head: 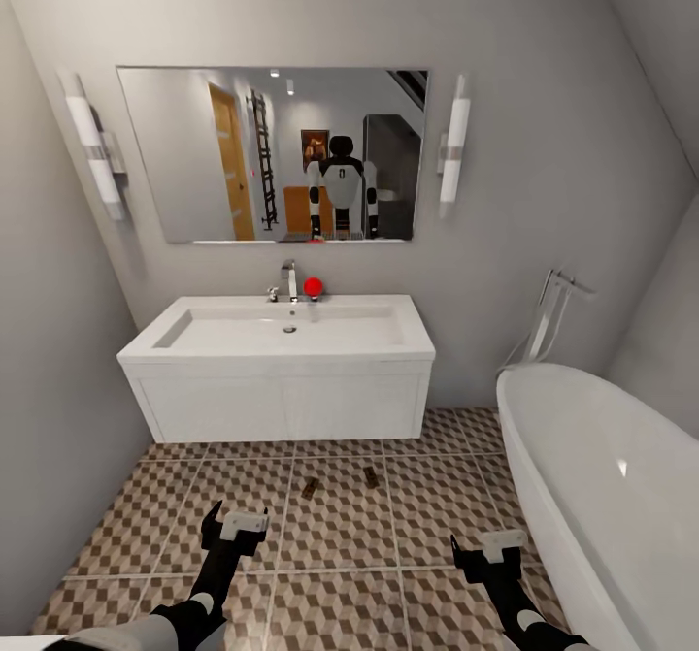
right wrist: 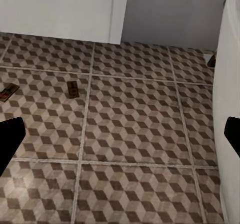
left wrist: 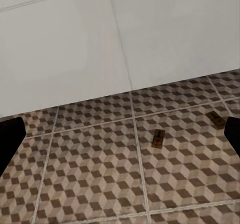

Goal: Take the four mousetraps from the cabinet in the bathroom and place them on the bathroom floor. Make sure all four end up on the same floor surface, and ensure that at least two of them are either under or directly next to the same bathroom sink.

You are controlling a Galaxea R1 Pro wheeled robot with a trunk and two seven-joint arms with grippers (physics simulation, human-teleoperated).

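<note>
Two small brown wooden mousetraps lie on the cube-patterned tiled bathroom floor, just before the white wall-hung sink, long axes pointing toward it; your empty, spread left gripper is nearer them than your right gripper, also open and empty

Two mousetraps lie on cube-patterned bathroom floor
</note>
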